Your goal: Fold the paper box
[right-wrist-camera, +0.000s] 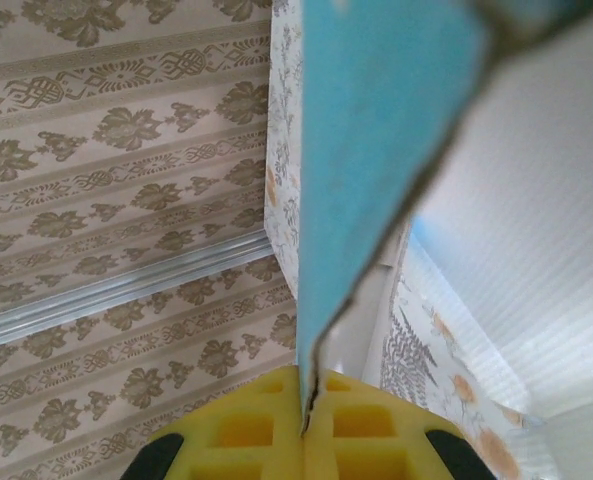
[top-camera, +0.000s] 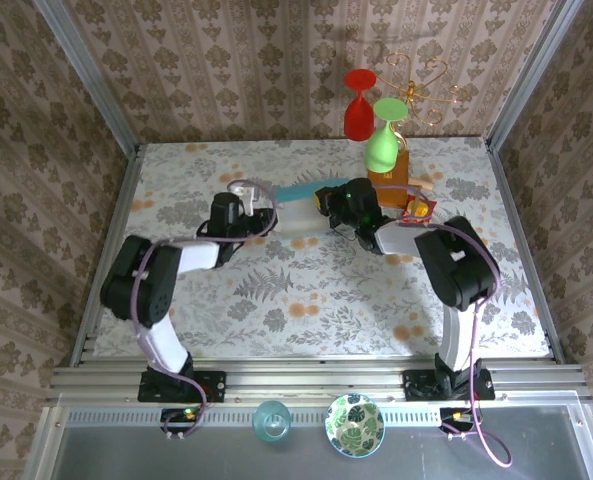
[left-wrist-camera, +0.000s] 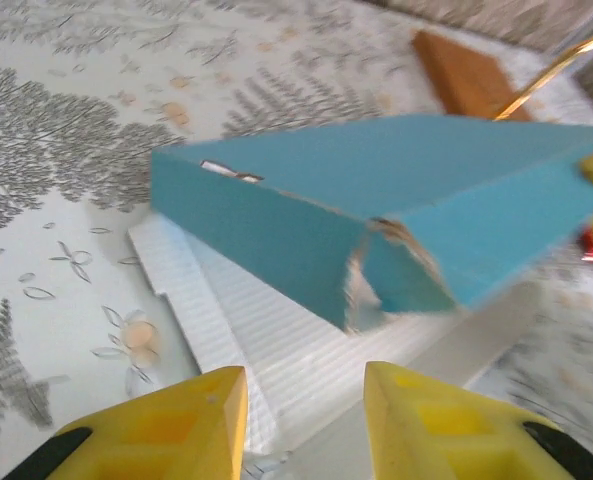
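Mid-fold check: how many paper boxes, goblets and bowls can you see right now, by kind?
Paper boxes: 1, a sky-blue cardboard paper box
Goblets: 2, a red goblet and a green goblet
Bowls: 2, a teal translucent bowl and a green leaf-patterned bowl
Total: 5

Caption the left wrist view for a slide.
Left gripper open just short of the half-folded paper box, its blue wall raised over the white inside; an orange block behind.
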